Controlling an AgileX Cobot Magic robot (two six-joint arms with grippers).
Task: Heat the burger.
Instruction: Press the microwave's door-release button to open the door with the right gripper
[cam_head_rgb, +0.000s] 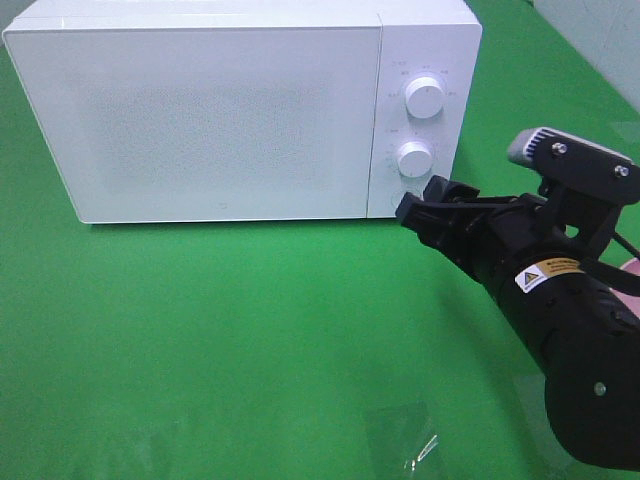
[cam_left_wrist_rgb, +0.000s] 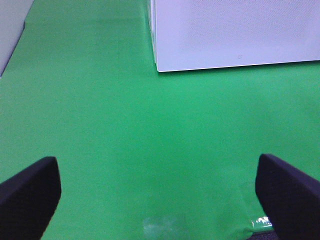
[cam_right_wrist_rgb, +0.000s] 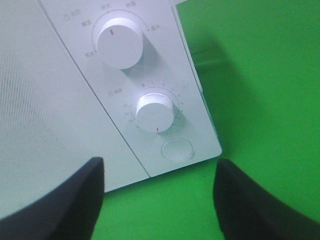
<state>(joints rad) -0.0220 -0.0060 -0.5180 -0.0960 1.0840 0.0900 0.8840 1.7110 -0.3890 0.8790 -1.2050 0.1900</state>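
Microwave (cam_head_rgb: 200, 110) stands shut just ahead of the right fingers (cam_right_wrist_rgb: 60, 200), parted and empty near its lower knob (cam_right_wrist_rgb: 155, 112). Left fingers (cam_left_wrist_rgb: 30, 190) spread wide, empty, over the table (cam_left_wrist_rgb: 125, 125); where the burger is cannot be told.

White microwave (cam_head_rgb: 250, 110), door (cam_head_rgb: 180, 125) finely speckled; upper knob (cam_right_wrist_rgb: 120, 42) and lower knob (cam_right_wrist_rgb: 156, 112) white with red marks. Plain green cloth (cam_head_rgb: 200, 340) beneath the microwave.

From high up, we are looking down at the microwave (cam_head_rgb: 200, 110) and green cloth (cam_head_rgb: 200, 340). On the left wrist, we are facing low across the cloth toward the microwave's front corner, farther off. On the right wrist, we are viewing its upper knob (cam_right_wrist_rgb: 120, 42) and lower knob (cam_right_wrist_rgb: 156, 112) close up, both shared with the high view.
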